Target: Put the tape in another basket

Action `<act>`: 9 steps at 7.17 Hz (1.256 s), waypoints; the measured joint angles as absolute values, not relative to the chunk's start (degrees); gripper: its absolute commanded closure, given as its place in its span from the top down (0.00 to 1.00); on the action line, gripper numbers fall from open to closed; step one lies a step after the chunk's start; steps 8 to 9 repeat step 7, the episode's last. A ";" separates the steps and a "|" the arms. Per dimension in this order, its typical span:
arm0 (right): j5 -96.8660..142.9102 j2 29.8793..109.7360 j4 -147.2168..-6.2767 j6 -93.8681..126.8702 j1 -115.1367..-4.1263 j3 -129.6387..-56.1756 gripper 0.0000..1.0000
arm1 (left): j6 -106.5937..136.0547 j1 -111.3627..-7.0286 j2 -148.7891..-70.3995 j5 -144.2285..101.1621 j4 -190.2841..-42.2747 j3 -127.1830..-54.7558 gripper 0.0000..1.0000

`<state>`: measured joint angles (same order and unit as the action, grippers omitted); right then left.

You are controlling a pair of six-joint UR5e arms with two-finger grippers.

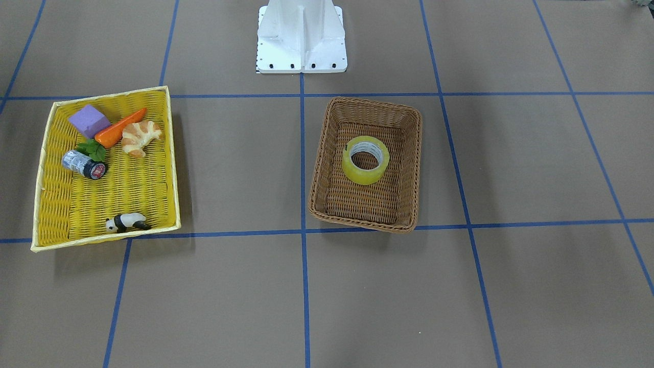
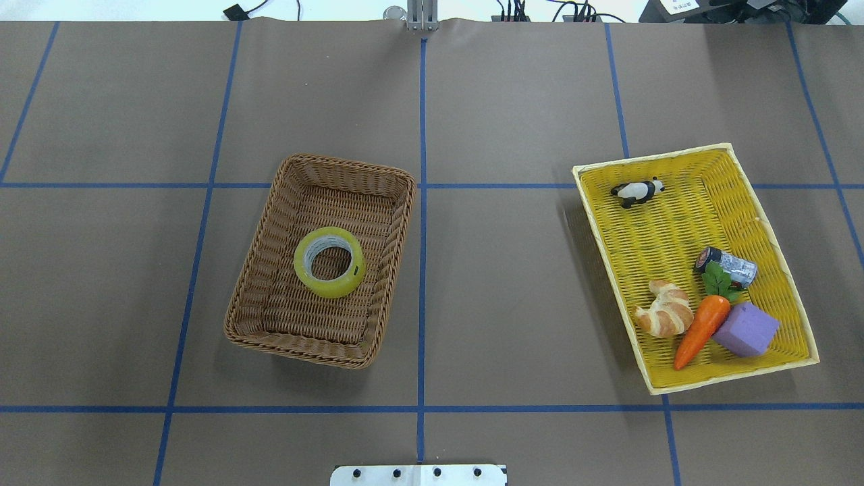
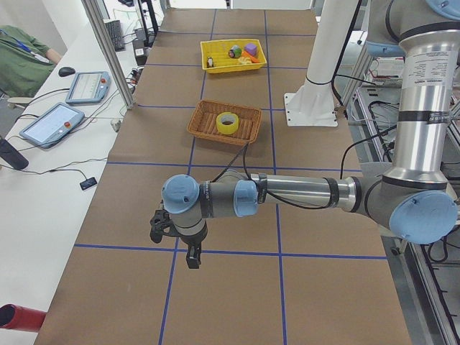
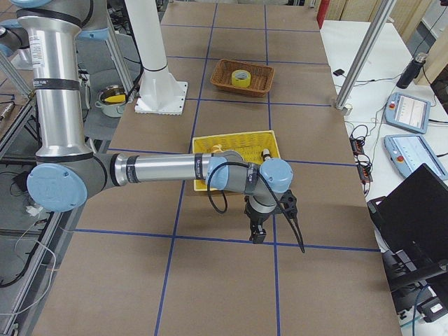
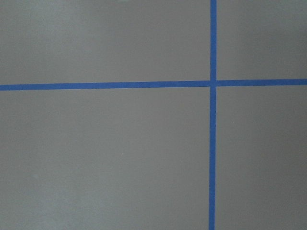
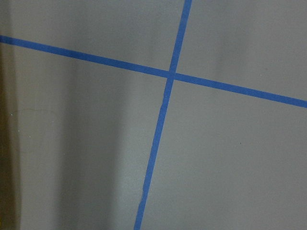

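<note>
The yellow tape roll (image 1: pixel 357 176) lies flat inside the brown wicker basket (image 1: pixel 357 221), near its middle. It also shows in the overhead view (image 2: pixel 331 289) in the same basket (image 2: pixel 304 351). Neither gripper shows in the overhead or front view. In the exterior left view my left gripper (image 3: pixel 188 255) hangs over bare table, far from the basket (image 3: pixel 195 131). In the exterior right view my right gripper (image 4: pixel 257 234) hangs over bare table, just in front of the yellow tray (image 4: pixel 203 143). Both grippers are open. Both wrist views show only table and blue lines.
The shallow yellow tray (image 2: pixel 729 381) holds a panda figure (image 2: pixel 637 192), a croissant (image 2: pixel 665 310), a carrot (image 2: pixel 702 331), a purple block (image 2: pixel 746 329) and a small silver cylinder (image 2: pixel 732 266). The white robot base (image 1: pixel 301 36) stands at the table's edge.
</note>
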<state>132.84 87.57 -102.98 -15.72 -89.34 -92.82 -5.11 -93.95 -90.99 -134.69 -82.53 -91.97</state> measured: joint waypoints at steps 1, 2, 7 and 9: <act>132.87 87.51 -102.94 -15.43 -89.36 -92.82 1.00 | -4.81 -93.95 -91.06 -134.99 -82.53 -92.02 0.98; 132.91 87.48 -102.93 -15.27 -89.38 -92.81 1.00 | -4.71 -93.91 -91.16 -135.04 -82.53 -92.05 0.98; 132.98 86.95 -102.84 -15.12 -89.61 -93.50 1.00 | -4.66 -93.87 -91.29 -135.15 -82.51 -92.06 0.98; 132.98 86.95 -102.84 -15.12 -89.61 -93.50 1.00 | -4.66 -93.87 -91.29 -135.15 -82.51 -92.06 0.98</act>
